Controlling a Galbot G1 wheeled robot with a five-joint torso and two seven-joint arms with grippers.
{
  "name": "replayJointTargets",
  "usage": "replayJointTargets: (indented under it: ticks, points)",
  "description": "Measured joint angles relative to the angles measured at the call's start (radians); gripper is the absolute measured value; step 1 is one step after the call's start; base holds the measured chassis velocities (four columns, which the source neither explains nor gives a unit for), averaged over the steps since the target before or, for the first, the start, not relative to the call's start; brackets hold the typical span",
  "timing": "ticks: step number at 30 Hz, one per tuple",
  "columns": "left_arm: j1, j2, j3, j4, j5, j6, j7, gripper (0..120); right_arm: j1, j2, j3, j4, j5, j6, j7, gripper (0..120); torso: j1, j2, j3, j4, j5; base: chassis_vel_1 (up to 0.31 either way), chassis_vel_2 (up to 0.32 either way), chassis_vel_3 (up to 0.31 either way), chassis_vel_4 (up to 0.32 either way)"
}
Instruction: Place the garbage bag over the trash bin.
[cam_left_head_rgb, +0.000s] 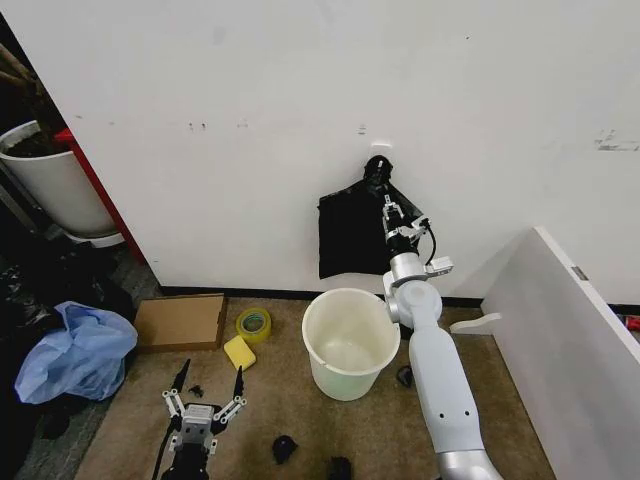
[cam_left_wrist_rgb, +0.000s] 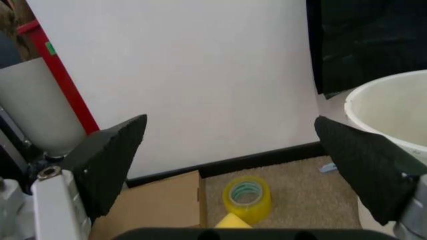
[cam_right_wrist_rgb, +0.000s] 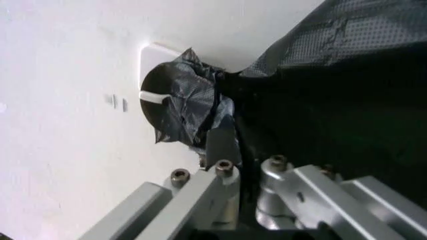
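Note:
The trash bin (cam_left_head_rgb: 350, 342), a small round white bucket, stands on the tan carpet near the wall; its rim also shows in the left wrist view (cam_left_wrist_rgb: 393, 107). Above it a flat black squarish bundle (cam_left_head_rgb: 352, 235) hangs from a wall hook by its knotted top (cam_right_wrist_rgb: 183, 102). My right gripper (cam_left_head_rgb: 392, 212) is raised against the bundle's right side, just below the knot, shut on a fold of its black film (cam_right_wrist_rgb: 230, 132). A single garbage bag cannot be told apart from the bundle. My left gripper (cam_left_head_rgb: 210, 385) is held level well above the carpet, left of the bin, fingers (cam_left_wrist_rgb: 110, 160) spread open.
A flat cardboard box (cam_left_head_rgb: 180, 320), a yellow tape roll (cam_left_head_rgb: 253, 323) and a yellow sponge (cam_left_head_rgb: 239, 352) lie left of the bin. A light blue plastic bag (cam_left_head_rgb: 75, 355) and a larger white tub (cam_left_head_rgb: 55, 185) are far left. A white panel (cam_left_head_rgb: 575, 340) slants at right.

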Motion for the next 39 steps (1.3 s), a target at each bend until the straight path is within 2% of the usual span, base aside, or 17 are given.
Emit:
replayJointTargets:
  ticks: [6, 12, 25, 30, 39]
  points:
    - [-0.01, -0.001, 0.002, 0.014, -0.003, -0.003, -0.002, 99, -0.003, 0.0, -0.005, 0.009, -0.011, 0.003, 0.003, 0, 0.0, 0.0, 0.0, 0.0, 0.0, 0.0, 0.0, 0.0, 0.0]
    - [-0.032, 0.001, 0.009, 0.026, -0.01, -0.003, -0.003, 99, -0.093, -0.016, -0.049, 0.075, -0.109, 0.02, 0.002, 0, 0.0, 0.0, 0.0, 0.0001, 0.0, 0.0, 0.0, 0.0, 0.0]
    - [-0.06, 0.002, 0.024, 0.049, -0.009, -0.008, -0.004, 99, -0.352, -0.13, -0.143, 0.28, -0.322, 0.058, 0.011, 0, 0.0, 0.0, 0.0, 0.0001, 0.0001, 0.0, 0.0, 0.0, 0.0]
    - [-0.07, 0.002, 0.026, 0.059, -0.007, -0.017, -0.005, 99, -0.487, -0.192, -0.177, 0.368, -0.44, 0.104, 0.024, 0, 0.0, 0.0, 0.0, 0.0, 0.0001, 0.0, 0.0, 0.0, 0.0]
    - [-0.087, 0.009, 0.031, 0.07, -0.007, -0.022, -0.007, 99, -0.647, -0.283, -0.207, 0.453, -0.609, 0.172, 0.027, 0, 0.0, 0.0, 0.0, 0.0, 0.0, 0.0, 0.0, 0.0, 0.0]
